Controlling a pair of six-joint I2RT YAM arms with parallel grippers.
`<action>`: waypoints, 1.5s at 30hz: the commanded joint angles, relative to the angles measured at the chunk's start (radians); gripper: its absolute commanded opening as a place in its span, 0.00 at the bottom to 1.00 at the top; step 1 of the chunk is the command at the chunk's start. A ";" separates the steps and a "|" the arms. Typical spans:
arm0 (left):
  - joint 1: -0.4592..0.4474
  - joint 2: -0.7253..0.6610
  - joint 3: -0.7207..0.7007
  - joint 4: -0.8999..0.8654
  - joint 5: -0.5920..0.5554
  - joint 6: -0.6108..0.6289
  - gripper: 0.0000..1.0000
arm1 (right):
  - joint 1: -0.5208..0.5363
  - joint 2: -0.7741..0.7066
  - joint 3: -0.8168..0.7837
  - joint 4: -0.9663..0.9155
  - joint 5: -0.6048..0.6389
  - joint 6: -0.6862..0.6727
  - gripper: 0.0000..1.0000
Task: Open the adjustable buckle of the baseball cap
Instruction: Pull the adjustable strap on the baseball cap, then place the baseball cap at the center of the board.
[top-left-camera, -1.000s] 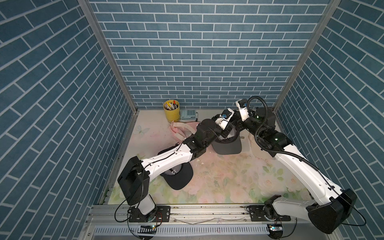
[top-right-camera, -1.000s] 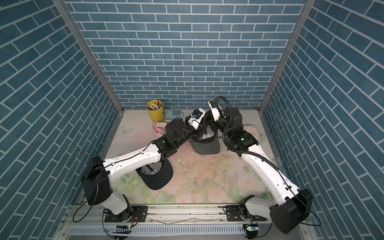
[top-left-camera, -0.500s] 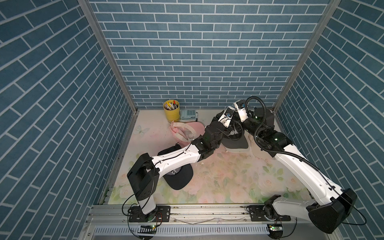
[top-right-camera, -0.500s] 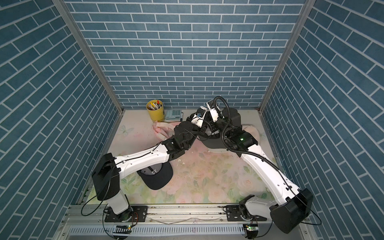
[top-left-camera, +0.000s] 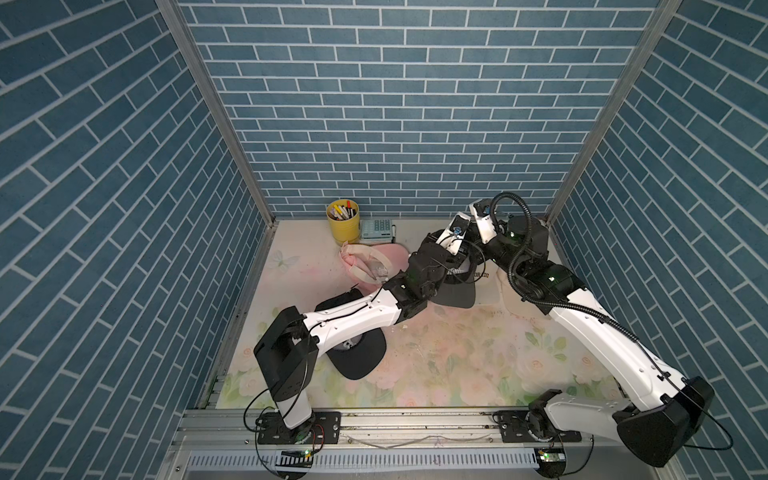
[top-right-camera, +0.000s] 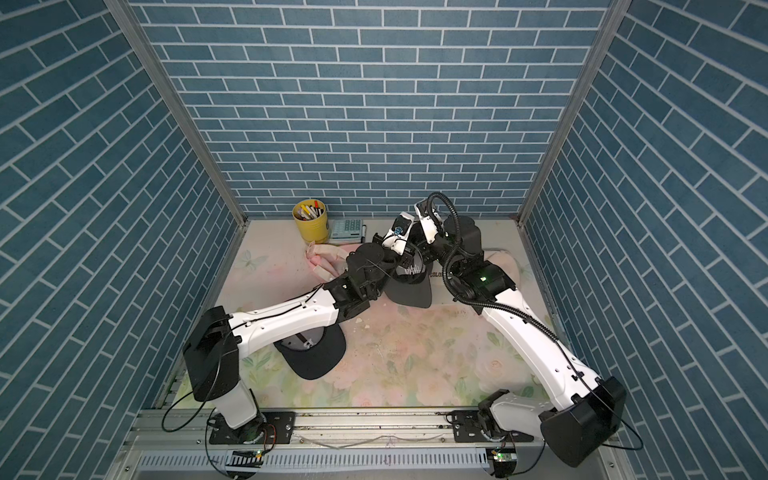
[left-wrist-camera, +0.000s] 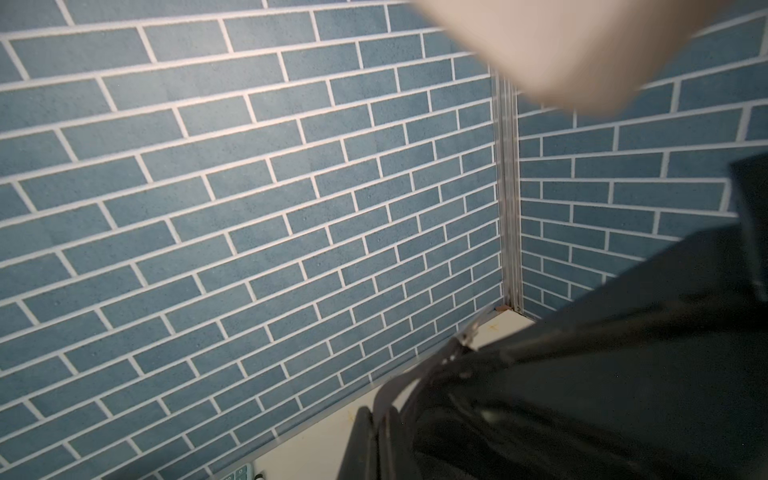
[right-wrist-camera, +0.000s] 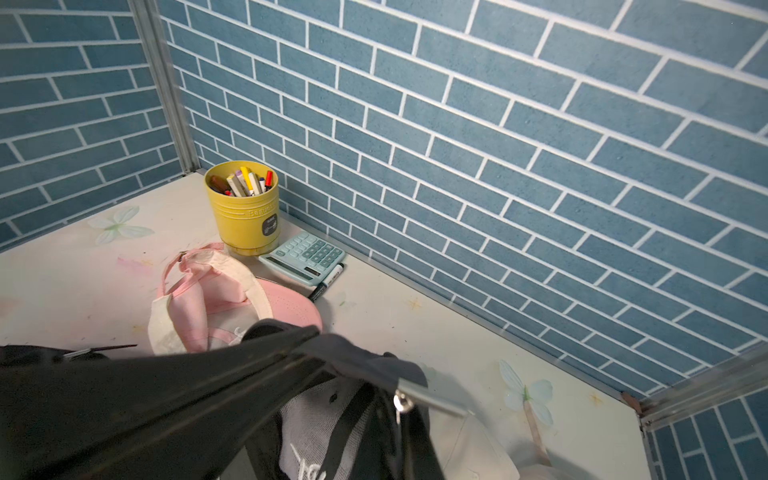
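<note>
A black baseball cap hangs above the mat at the back, held between both arms. Its mesh inside faces the right wrist view, where the cap fills the lower part. The metal buckle sits on the cap's back strap. My left gripper is shut on the thin black strap that runs up to the buckle. My right gripper is shut on the cap's back edge just below the buckle; its fingertips are mostly hidden by fabric.
A pink cap lies left of the held cap, a second black cap lies under my left arm, and a beige cap lies under my right arm. A yellow pen cup, a calculator and a marker stand by the back wall.
My left gripper's jaws have closed onto the strap. The left arm has shifted a little to the right. The right gripper has stayed shut on the cap.
</note>
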 joint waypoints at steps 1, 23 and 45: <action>-0.003 -0.069 -0.062 0.032 -0.013 0.001 0.00 | 0.002 -0.006 0.012 0.047 0.095 0.014 0.00; 0.046 -0.303 -0.337 0.050 0.038 -0.248 0.76 | 0.048 0.238 0.397 -0.327 0.443 0.452 0.00; 0.013 -0.053 -0.358 0.331 0.571 -0.307 0.82 | 0.218 0.456 0.779 -0.780 0.837 0.820 0.00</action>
